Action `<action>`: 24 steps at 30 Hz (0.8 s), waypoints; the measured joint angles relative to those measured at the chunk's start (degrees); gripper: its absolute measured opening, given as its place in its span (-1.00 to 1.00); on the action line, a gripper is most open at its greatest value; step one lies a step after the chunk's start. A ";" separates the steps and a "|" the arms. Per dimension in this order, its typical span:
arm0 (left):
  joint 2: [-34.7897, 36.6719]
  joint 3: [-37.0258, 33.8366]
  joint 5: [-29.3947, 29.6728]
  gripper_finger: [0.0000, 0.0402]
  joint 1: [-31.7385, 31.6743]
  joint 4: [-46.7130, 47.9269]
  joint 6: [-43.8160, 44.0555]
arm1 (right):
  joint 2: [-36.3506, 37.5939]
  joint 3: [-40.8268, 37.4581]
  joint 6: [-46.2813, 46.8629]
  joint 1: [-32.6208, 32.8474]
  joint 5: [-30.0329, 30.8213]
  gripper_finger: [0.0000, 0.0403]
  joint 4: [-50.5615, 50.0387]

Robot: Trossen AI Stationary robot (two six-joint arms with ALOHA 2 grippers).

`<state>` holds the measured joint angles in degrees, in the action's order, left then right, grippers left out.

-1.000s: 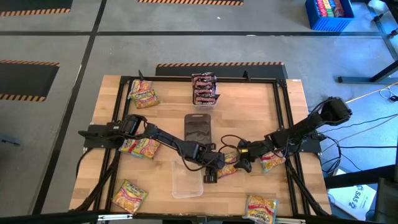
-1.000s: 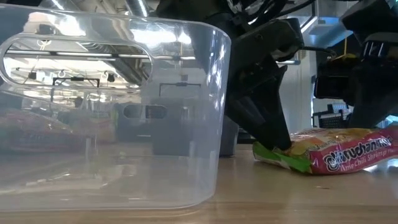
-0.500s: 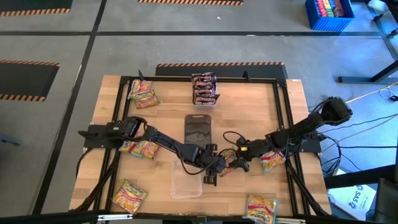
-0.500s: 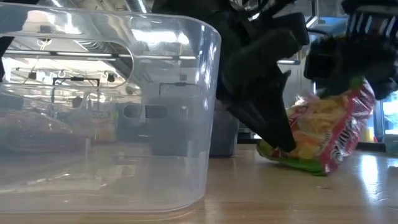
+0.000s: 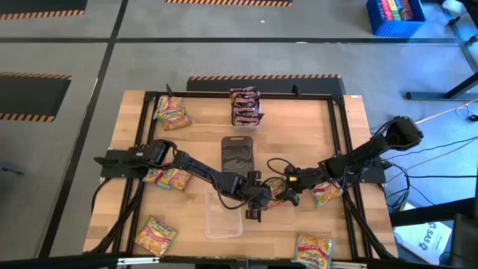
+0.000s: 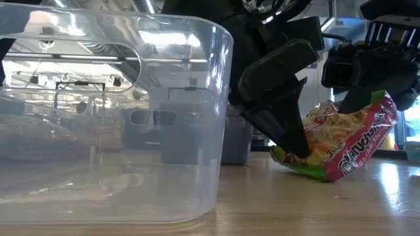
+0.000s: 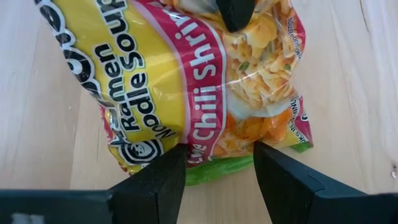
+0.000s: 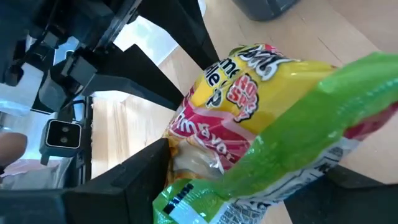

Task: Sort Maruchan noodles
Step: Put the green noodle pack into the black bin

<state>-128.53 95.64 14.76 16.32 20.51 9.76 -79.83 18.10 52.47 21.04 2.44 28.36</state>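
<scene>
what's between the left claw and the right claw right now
One yellow-pink noodle packet, propped up off the table between the left claw and the right claw. The low view shows it best; both wrist views confirm.

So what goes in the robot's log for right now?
left end effector: part open at packet edge | right end effector: grips other end | packet: tilted, beside clear tray

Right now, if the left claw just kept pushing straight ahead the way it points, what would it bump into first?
The yellow-pink noodle packet: its edge already sits between the left gripper fingers. Just beyond, probably the right gripper holding its far end.
</scene>
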 joint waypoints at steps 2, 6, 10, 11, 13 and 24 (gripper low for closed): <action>0.00 0.00 0.02 -0.10 0.00 -0.61 0.11 | -0.04 -0.01 0.30 0.00 0.78 0.29 -0.25; 0.22 0.39 0.86 -0.10 0.02 -2.99 0.06 | -0.13 -0.03 1.44 -0.11 2.55 0.29 -1.30; 0.22 0.33 0.90 -0.10 0.20 -2.85 -0.24 | -0.13 -0.06 1.33 -0.11 2.55 0.23 -1.47; 0.22 0.33 0.90 -0.10 0.21 -2.59 -0.34 | -0.13 -0.08 1.26 -0.09 2.55 0.19 -1.47; 0.22 0.33 0.87 -0.10 0.33 -2.06 -0.35 | -0.11 -0.08 1.25 -0.09 2.47 0.07 -1.32; 8.32 0.22 2.96 -0.10 1.58 6.64 -2.39 | 1.69 -0.19 -5.21 -0.04 -1.21 -0.49 1.14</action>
<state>-120.21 95.85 17.73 17.90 27.15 7.37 -78.15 17.91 47.26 20.99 1.23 29.50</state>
